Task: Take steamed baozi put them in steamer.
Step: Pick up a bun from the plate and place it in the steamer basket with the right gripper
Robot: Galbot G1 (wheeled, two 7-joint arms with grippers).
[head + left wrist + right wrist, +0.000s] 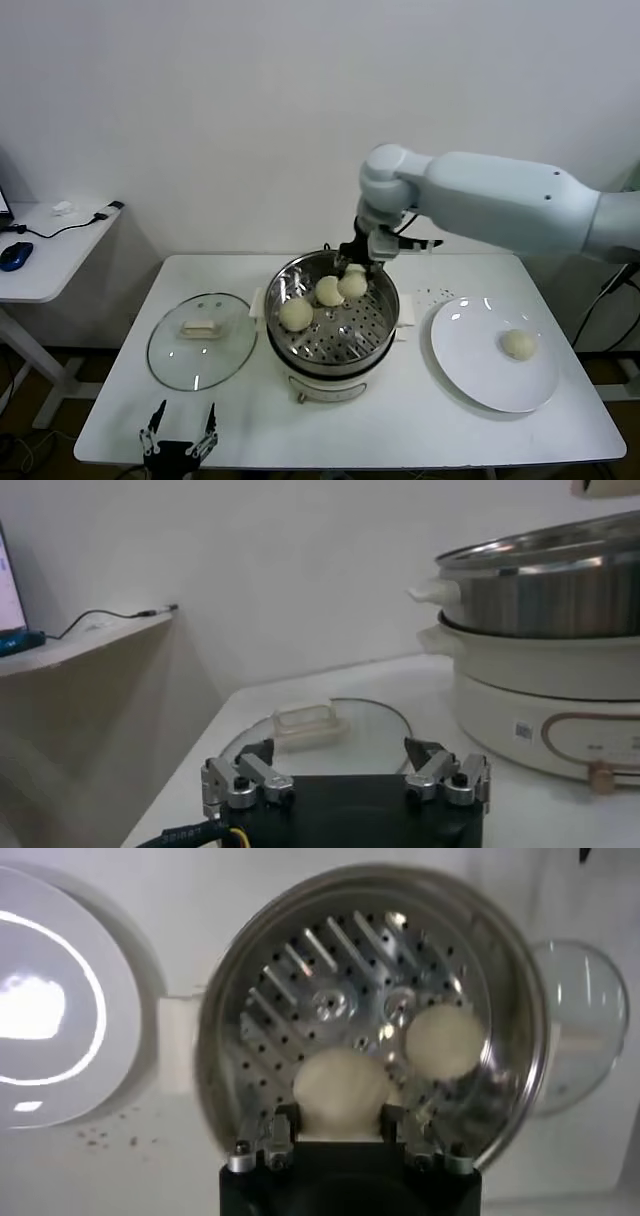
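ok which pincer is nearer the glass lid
Left. The left pincer hangs open just in front of the glass lid; the right pincer is over the steamer.

Lighting's even and bright from overhead on my head cam, soft shadows only. Glare blows out the plate [50, 1013] on my right wrist cam, and the steamer [370, 1008] there looks soft, slightly blurred.

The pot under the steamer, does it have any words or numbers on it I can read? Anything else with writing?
No text can be read anywhere.
White pot base: a small square label and a line of tiny print beside it, both too small to read.
Steamer, glass lid, plate: no writing visible.
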